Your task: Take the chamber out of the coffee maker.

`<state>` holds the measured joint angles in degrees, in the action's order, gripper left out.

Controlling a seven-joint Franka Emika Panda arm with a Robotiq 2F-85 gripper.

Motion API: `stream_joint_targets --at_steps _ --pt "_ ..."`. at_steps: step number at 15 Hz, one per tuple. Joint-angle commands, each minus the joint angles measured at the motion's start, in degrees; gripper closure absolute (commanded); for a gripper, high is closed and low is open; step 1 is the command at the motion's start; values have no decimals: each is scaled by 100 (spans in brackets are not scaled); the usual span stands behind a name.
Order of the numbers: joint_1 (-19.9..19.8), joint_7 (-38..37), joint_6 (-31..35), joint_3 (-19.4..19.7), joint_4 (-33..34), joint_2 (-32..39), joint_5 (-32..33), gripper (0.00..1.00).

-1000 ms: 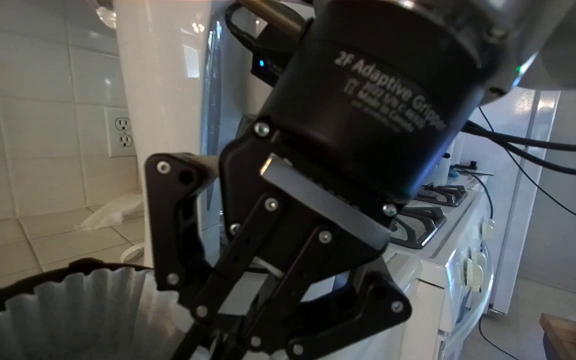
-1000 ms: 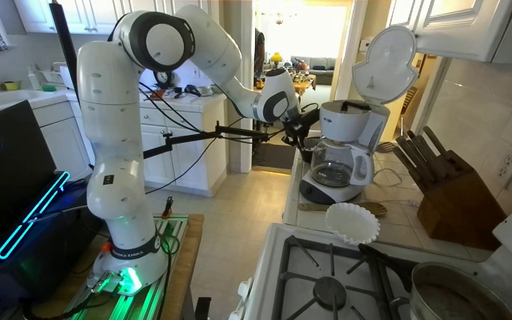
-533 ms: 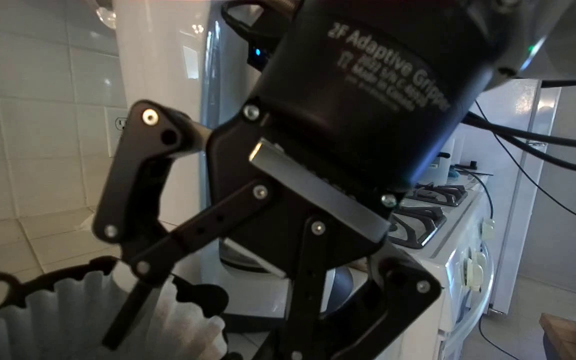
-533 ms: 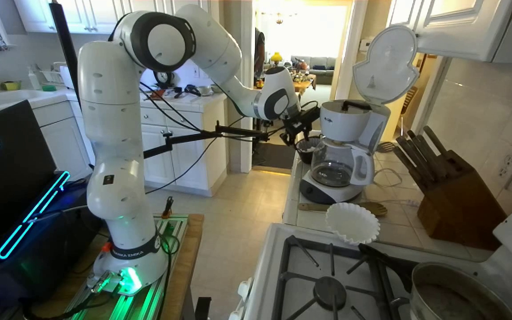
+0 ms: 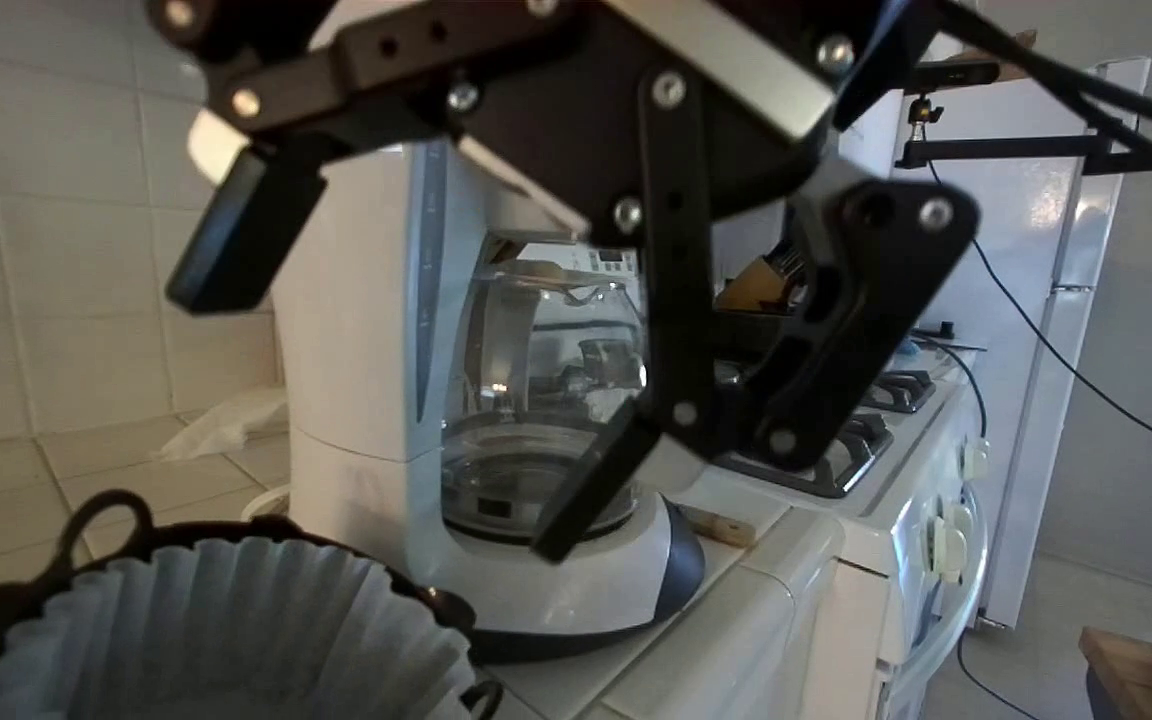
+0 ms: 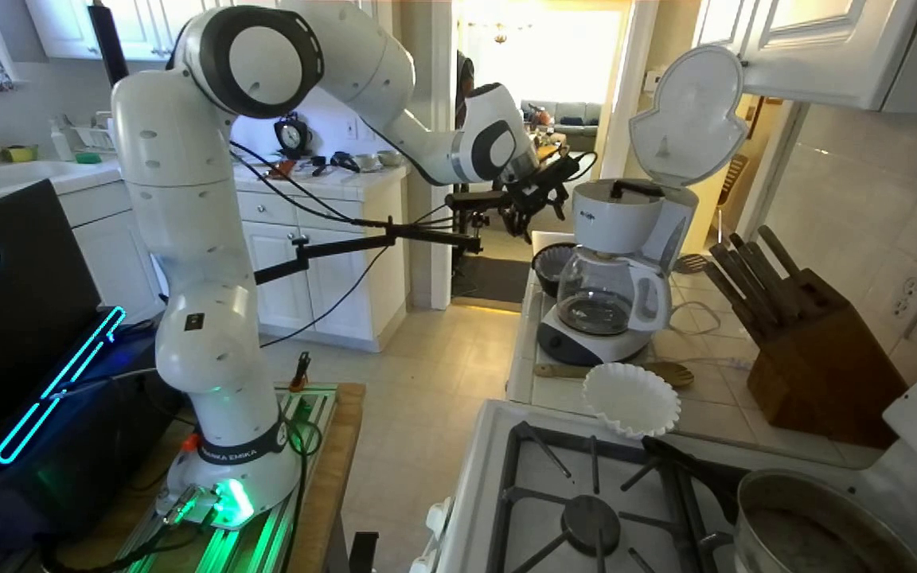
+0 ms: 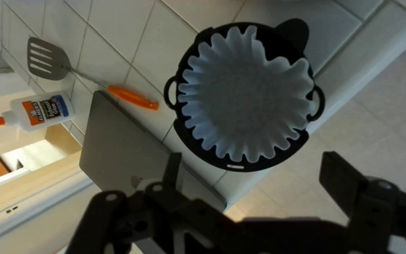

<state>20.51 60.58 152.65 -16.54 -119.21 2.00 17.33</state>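
Lined with a pale pleated paper filter (image 7: 245,95), the round black chamber (image 7: 250,168) rests on the tiled counter, outside the machine. Its thin loop handles show in the wrist view. The white coffee maker (image 6: 610,219) stands right beside the chamber (image 6: 546,285), lid (image 6: 689,115) raised and glass carafe (image 5: 536,400) in place. Above the chamber, my gripper (image 5: 376,420) stands wide open with nothing between its fingers. In the wrist view, the gripper (image 7: 252,155) has its fingertips spread on both sides of the chamber's near rim, apart from it.
Beyond the chamber lie a grey laptop (image 7: 122,141), an orange-handled spatula (image 7: 132,97) and a glue bottle (image 7: 44,111). The counter's edge (image 7: 365,70) runs close by. Toward the stove (image 6: 498,461) are a wooden spoon (image 6: 669,372), a loose paper filter (image 6: 632,402) and a knife block (image 6: 825,358).
The fingers, close together at the chamber's edge a second ago, have spread wide. My gripper has risen clear of the chamber, which stays on the counter.
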Motion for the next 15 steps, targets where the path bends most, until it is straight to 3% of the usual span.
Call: stream_joint_targets --at_steps 1,5,10,15 --pt "-72 -280 -780 -74 253 -324 215 0" --pt "-48 -391 -2406 -109 789 -552 -241 0" --pt "-110 -744 -4550 -42 1941 -578 -901 0" --pt "-344 -1593 -5814 128 2964 -484 -1289 0"
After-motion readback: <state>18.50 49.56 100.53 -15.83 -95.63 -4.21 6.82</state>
